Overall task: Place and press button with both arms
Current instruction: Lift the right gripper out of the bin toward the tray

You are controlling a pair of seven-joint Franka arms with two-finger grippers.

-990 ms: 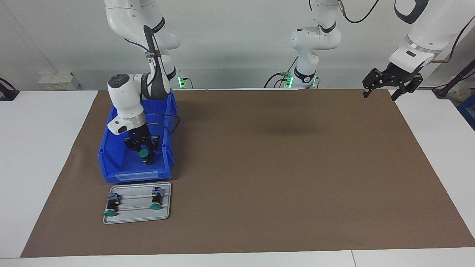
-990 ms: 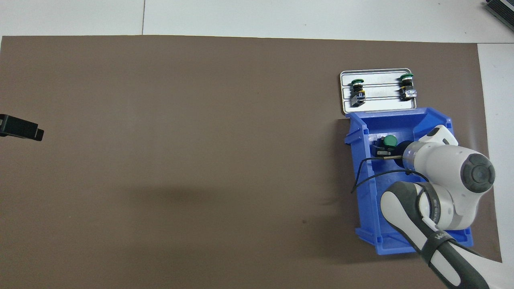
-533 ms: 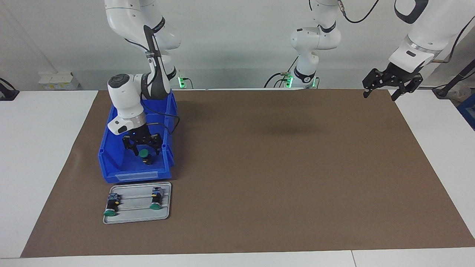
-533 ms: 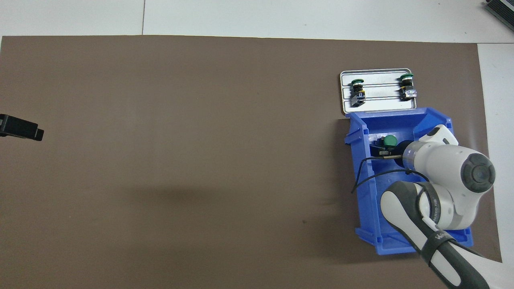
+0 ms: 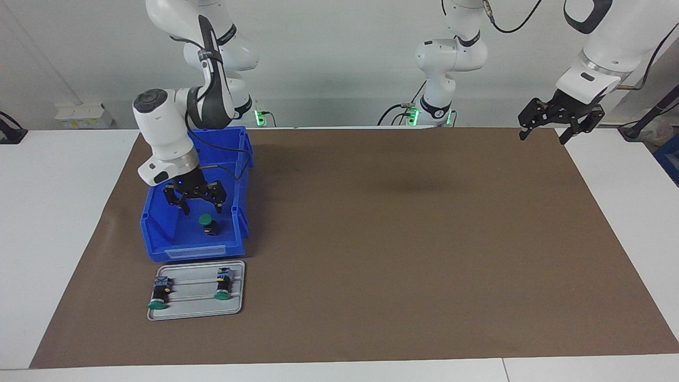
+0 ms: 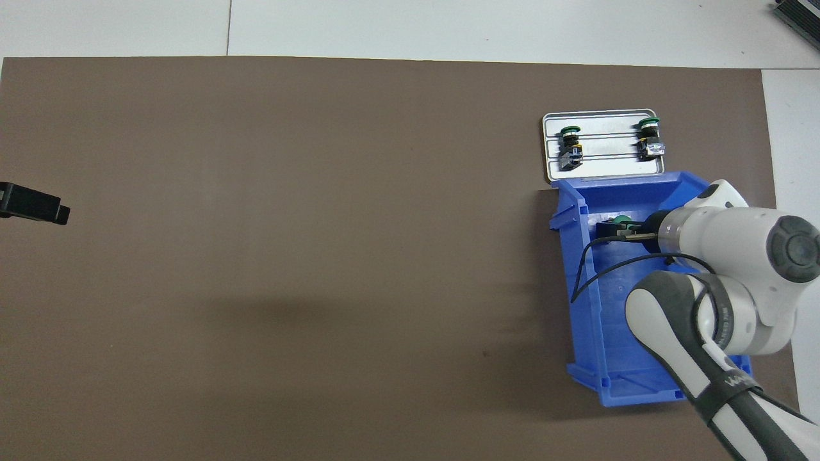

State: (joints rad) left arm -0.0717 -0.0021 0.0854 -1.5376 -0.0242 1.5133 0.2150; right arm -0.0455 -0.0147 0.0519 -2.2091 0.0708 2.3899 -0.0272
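One button (image 5: 206, 223) lies in the bin (image 5: 159, 233). The tray (image 5: 236, 297), just beside the bin and farther from the robots, carries two more buttons (image 5: 158, 293) (image 5: 223, 285).

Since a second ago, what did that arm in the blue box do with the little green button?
The right gripper let go of the button and rose above it, jaws now open; the button stayed in the blue bin. The two buttons on the metal tray have not moved. The left gripper waits open over the mat's corner, unchanged.
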